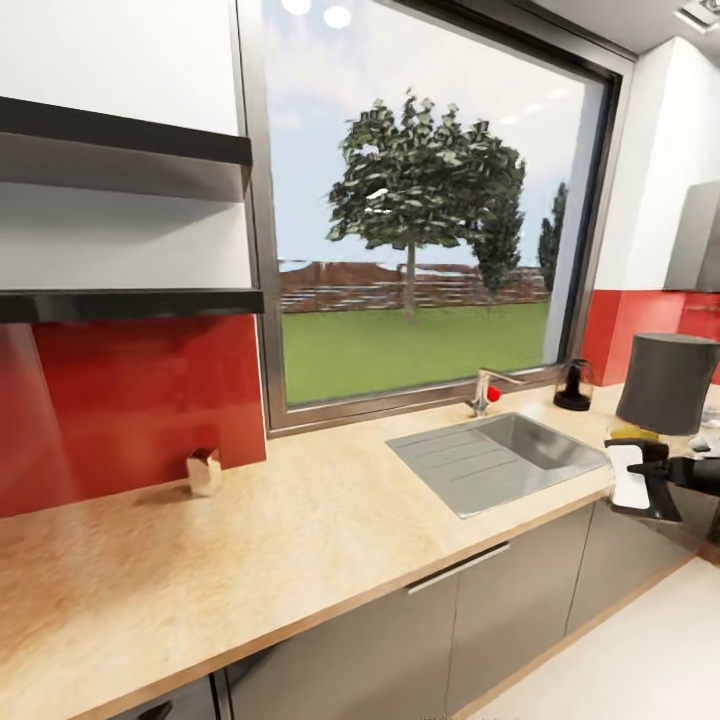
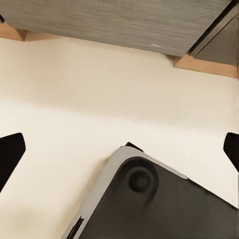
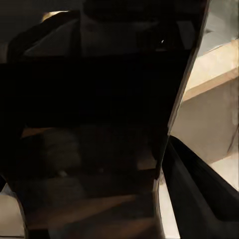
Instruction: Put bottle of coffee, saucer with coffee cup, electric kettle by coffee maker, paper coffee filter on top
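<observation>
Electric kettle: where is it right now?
In the head view the electric kettle is at the far right, above the countertop edge just right of the sink, with the right gripper on its handle.

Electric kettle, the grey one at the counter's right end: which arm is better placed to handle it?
Right. The right gripper sits close by the electric kettle; the left gripper has its open fingers facing the floor.

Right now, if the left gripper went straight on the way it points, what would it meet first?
Probably the pale floor, beside the robot's own dark base. The left gripper points downward with nothing between its fingers, though depth is unclear.
</observation>
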You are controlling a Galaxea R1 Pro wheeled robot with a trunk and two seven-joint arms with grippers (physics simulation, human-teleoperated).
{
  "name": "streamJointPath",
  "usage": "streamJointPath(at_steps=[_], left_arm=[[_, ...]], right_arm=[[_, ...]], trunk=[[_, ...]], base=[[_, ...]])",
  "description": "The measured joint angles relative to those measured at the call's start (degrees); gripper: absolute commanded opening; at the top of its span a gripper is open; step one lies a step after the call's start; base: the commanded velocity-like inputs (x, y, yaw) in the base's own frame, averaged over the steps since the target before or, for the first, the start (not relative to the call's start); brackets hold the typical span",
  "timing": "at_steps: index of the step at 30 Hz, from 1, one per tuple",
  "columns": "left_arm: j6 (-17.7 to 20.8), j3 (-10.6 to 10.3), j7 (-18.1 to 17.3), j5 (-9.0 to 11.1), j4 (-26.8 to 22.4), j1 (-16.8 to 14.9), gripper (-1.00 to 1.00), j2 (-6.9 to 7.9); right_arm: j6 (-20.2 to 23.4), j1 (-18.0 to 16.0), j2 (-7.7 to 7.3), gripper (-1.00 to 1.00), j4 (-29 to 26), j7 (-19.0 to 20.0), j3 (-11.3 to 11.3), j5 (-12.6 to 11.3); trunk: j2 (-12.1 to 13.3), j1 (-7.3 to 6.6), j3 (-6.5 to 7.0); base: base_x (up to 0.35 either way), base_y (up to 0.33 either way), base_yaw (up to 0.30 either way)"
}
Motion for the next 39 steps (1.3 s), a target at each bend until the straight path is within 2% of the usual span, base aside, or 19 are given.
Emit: streamJointPath(at_steps=[3, 4, 8, 9, 11, 13, 14, 15, 17, 22, 23, 24, 26, 27, 28, 29, 31, 33, 39], left_arm=[[0.0, 0.02, 0.0, 0.05, -0.21, 0.01, 1.0, -0.07], [0.0, 0.04, 0.0, 0.05, -0.25, 0.03, 1.0, -0.11], [0.0, 0.02, 0.0, 0.03, -0.18, 0.04, 1.0, -0.43], [-0.03, 0.03, 0.0, 0.01, -0.11, 0.05, 1.0, -0.52], [-0.13, 0.07, 0.0, 0.05, 0.18, 0.06, 1.0, -0.68], [-0.5, 0.09, 0.0, 0.5, 0.81, 0.06, 1.0, -0.76], [-0.58, 0.11, 0.0, 0.65, 1.03, 0.06, 1.0, -0.77], [-0.69, 0.13, 0.0, 0.88, 1.57, 0.06, 1.0, -0.76], [-0.8, 0.2, 0.0, 1.56, 2.3, 0.05, 1.0, -0.73], [-0.87, 0.25, -0.07, 4.51, 2.6, 0.06, 1.0, -0.78], [-0.84, 0.26, -0.08, 5.5, 2.33, 0.06, 1.0, -0.77], [-0.74, 0.26, -0.08, 5.68, 2.17, 0.06, 1.0, -0.79], [-0.42, 0.25, -0.08, 5.69, 1.98, 0.03, 1.0, -0.9], [-0.27, 0.25, -0.04, 5.63, 1.81, 0.01, 1.0, -1.15], [-0.21, 0.26, 0.0, 5.66, 1.71, 0.02, 1.0, -1.32], [-0.14, 0.24, 0.06, 5.8, 1.54, 0.03, 1.0, -1.65], [-0.01, 0.26, 0.16, 6.03, 1.31, 0.04, 1.0, -2.02], [0.21, 0.27, 0.23, 6.18, 1.29, 0.05, 1.0, -2.19], [4.46, 0.28, 0.86, 6.07, 0.73, 0.03, 1.0, -2.71]], right_arm=[[-0.09, 2.92, 0.44, -1.0, 0.06, -3.53, 0.5, -0.09], [-0.22, 4.62, 0.74, -1.0, 0.04, -5.28, -0.43, -0.61], [-3.32, 12.58, 2.79, -1.0, 0.11, -11.88, 0.36, -4.0], [-4.11, 15.06, 3.76, -1.0, 0.03, -13.97, -1.05, -5.54], [-6.62, 20.27, 6.1, -1.0, 0.07, -18.6, -0.04, -7.52], [-9.29, 25.44, 8.61, -1.0, -0.03, -23.94, -0.9, -9.39], [-10.2, 26.54, 9.13, -1.0, 0.1, -24.93, 0.53, -9.2], [-11.78, 28.43, 10.05, -1.0, -0.03, -26.51, -1.18, -9.95], [-16.26, 32.86, 11.99, -1.0, 0.04, -29.83, -0.35, -10.4], [-22.29, 40.76, 15.94, -1.0, 0.02, -36.44, -0.44, -12.56], [-25.75, 43.8, 17.74, -1.0, -0.3, -41.18, -1.14, -12.85], [-26.84, 45.44, 18.98, -1.0, 0.65, -43.52, -0.26, -12.43], [-27.91, 47.98, 21.22, -1.0, -0.23, -46.56, -0.64, -11.2], [-28.74, 50.48, 22.65, -1.0, -0.05, -48.48, -0.05, -9.06], [-29.32, 51.37, 23.22, -1.0, -0.12, -49.35, -0.25, -7.76], [-30.58, 53.2, 24.0, -1.0, -0.4, -50.49, -0.43, -4.82], [-33.08, 56.06, 24.73, -1.0, -0.15, -51.85, -0.05, -0.01], [-34.1, 57.02, 24.97, -1.0, -0.19, -52.31, -0.08, 1.74], [-35.11, 57.96, 25.46, -1.0, -0.33, -54.27, -0.05, 3.73]], trunk=[[0.0, 0.0, 0.08], [0.01, 0.0, 0.11], [0.01, 0.0, 0.13], [0.0, 0.0, 0.14], [0.01, 0.01, 0.13], [0.0, 0.0, 0.13], [0.01, 0.0, 0.13], [0.0, 0.0, 0.14], [0.0, 0.0, 0.13], [0.0, 0.0, 0.14], [0.37, -0.21, 0.32], [0.79, -0.43, 0.49], [1.58, -0.87, 0.86], [1.99, -1.09, 1.03], [2.39, -1.31, 1.21], [2.78, -1.53, 1.4], [3.59, -1.97, 1.75], [4.39, -2.41, 2.11], [6.8, -3.73, 3.2]], base=[[0.0, 0.0, -0.252], [0.0, 0.0, -0.232], [0.0, 0.0, -0.181], [0.0, 0.0, -0.083], [0.0, 0.0, -0.043], [0.0, 0.0, -0.016], [0.0, 0.0, -0.009], [0.0, 0.0, -0.006], [0.0, 0.0, -0.003], [0.0, 0.0, -0.001], [0.0, 0.0, 0.0], [0.0, 0.0, 0.0], [0.0, 0.0, 0.0], [0.0, 0.0, 0.0], [0.0, 0.0, 0.0], [0.0, 0.0, 0.0], [0.0, 0.0, 0.0], [0.0, 0.0, 0.0], [0.0, 0.0, 0.0]])
